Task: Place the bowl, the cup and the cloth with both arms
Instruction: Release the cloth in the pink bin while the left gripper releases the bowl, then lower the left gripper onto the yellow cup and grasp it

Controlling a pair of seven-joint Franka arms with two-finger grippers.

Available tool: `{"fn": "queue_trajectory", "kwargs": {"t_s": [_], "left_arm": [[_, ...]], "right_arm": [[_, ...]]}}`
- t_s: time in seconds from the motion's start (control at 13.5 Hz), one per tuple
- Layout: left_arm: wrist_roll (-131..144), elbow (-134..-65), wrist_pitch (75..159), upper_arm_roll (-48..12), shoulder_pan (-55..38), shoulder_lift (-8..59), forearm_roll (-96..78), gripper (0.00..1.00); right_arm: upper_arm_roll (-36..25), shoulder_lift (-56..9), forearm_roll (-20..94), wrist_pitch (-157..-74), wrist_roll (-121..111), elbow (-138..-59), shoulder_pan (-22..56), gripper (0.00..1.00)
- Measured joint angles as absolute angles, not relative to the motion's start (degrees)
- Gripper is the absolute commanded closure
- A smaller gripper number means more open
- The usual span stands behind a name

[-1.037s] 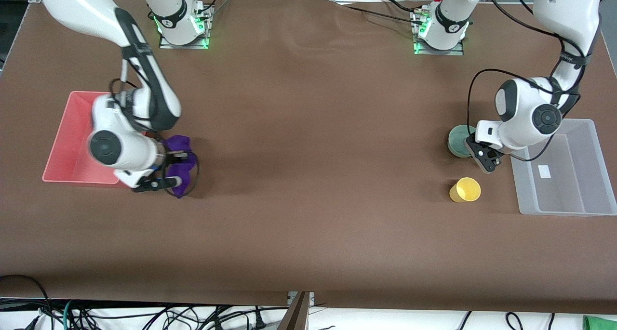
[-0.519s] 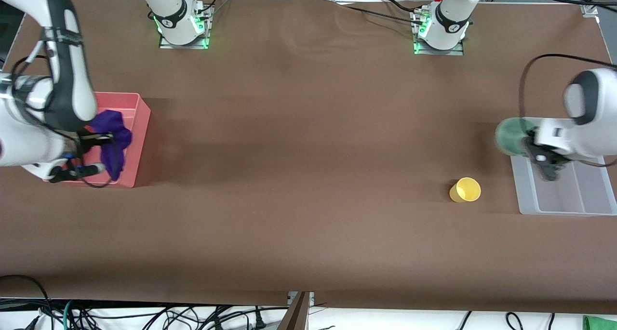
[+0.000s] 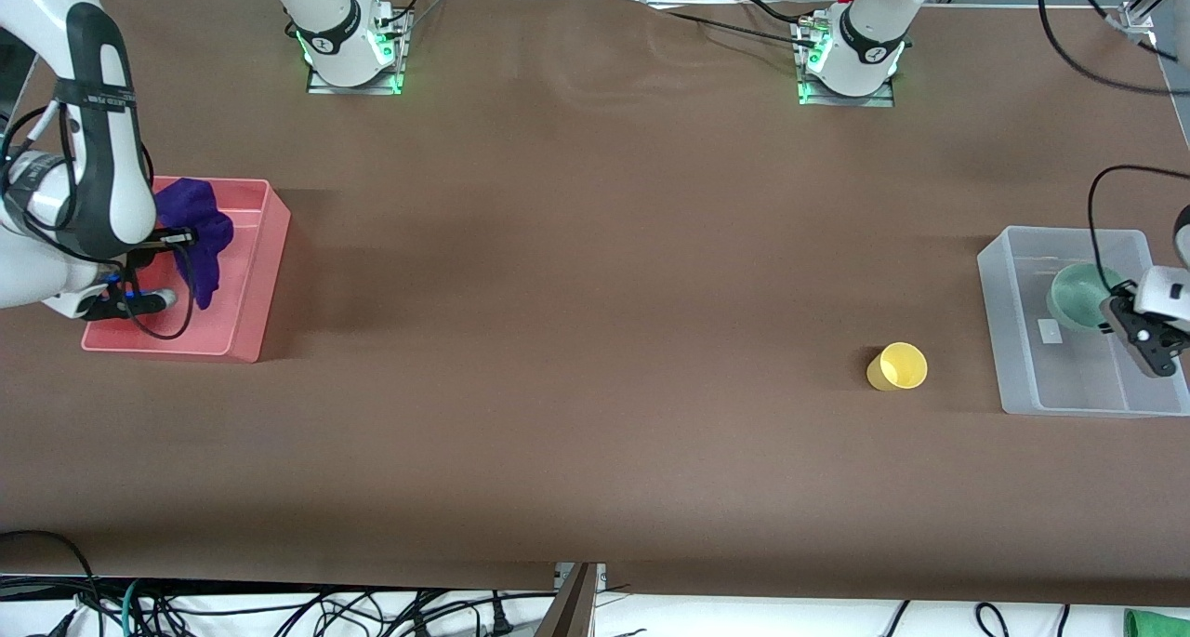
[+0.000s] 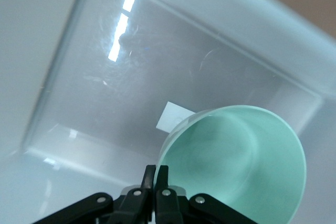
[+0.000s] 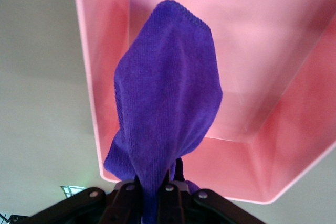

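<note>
My left gripper (image 3: pixel 1120 313) is shut on the rim of the pale mint-green bowl (image 3: pixel 1078 295) and holds it over the clear plastic bin (image 3: pixel 1009 339). In the left wrist view the gripper (image 4: pixel 156 174) pinches the bowl's (image 4: pixel 241 166) rim above the bin's floor (image 4: pixel 131 87). My right gripper (image 3: pixel 177 251) is shut on the purple cloth (image 3: pixel 195 223), which hangs over the pink bin (image 3: pixel 256 274). In the right wrist view the gripper (image 5: pixel 155 184) holds the cloth (image 5: pixel 168 98) above the pink bin (image 5: pixel 273 77). The yellow cup (image 3: pixel 898 366) lies on the table next to the clear bin.
A white label (image 3: pixel 1051 332) lies on the clear bin's floor, also seen in the left wrist view (image 4: pixel 176 116). The two arm bases (image 3: pixel 349 42) (image 3: pixel 851 46) stand at the table's edge farthest from the front camera. Brown table surface (image 3: pixel 595 293) spreads between the bins.
My left gripper has carried the bowl from beside the clear bin to over its inside. My right gripper has moved the cloth from the table to over the pink bin.
</note>
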State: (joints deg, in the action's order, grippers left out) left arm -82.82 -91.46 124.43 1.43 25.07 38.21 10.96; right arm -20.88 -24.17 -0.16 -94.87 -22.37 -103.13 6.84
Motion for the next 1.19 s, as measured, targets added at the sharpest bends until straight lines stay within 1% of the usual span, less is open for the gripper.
{"fn": "queue_trajectory", "kwargs": {"t_s": [0.15, 0.22, 0.37, 0.59, 0.74, 0.81, 0.96, 1.11, 1.19], "left_arm": [[-82.8, -90.6, 125.0, 0.9, 25.0, 40.0, 9.7, 0.0], [-82.8, -89.9, 124.6, 0.6, 24.9, 39.7, 9.4, 0.0], [-82.8, -87.6, 120.6, -0.6, 24.7, 37.4, 8.2, 0.0], [-76.9, -84.9, 113.2, -5.7, 24.5, 32.2, 6.4, 0.0], [-65.6, -84.6, 111.1, -10.3, 24.2, 31.0, 6.3, 0.0], [-58.7, -84.6, 111.0, -12.2, 23.7, 31.3, 6.3, 0.0], [-44.9, -85.1, 110.9, -13.7, 20.8, 32.5, 6.3, 0.0], [-34.9, -85.4, 111.2, -13.8, 17.2, 34.9, 6.3, 0.0], [-32.4, -85.5, 112.4, -13.8, 16.0, 36.4, 6.3, 0.03]], "right_arm": [[-20.9, -24.4, -0.2, -96.0, -22.3, -103.3, 6.9, 0.0], [-20.9, -24.3, -0.1, -96.0, -22.3, -102.2, 7.1, 0.0], [-20.1, -23.9, 1.1, -95.0, -22.3, -98.0, 7.4, 0.0], [-14.7, -22.0, 2.3, -93.2, -22.1, -91.8, 7.9, 0.0], [-9.9, -20.3, 2.4, -92.9, -16.4, -89.6, 8.3, 0.0], [-7.5, -19.6, 2.4, -92.8, -11.2, -89.0, 8.4, 0.0], [-3.4, -18.6, 2.4, -93.0, -4.1, -87.6, 8.6, 0.0], [-2.4, -17.6, 2.3, -93.1, -2.1, -84.7, 8.7, 0.0], [-2.6, -16.7, 2.3, -93.2, -1.9, -83.4, 8.3, 0.0]]}}
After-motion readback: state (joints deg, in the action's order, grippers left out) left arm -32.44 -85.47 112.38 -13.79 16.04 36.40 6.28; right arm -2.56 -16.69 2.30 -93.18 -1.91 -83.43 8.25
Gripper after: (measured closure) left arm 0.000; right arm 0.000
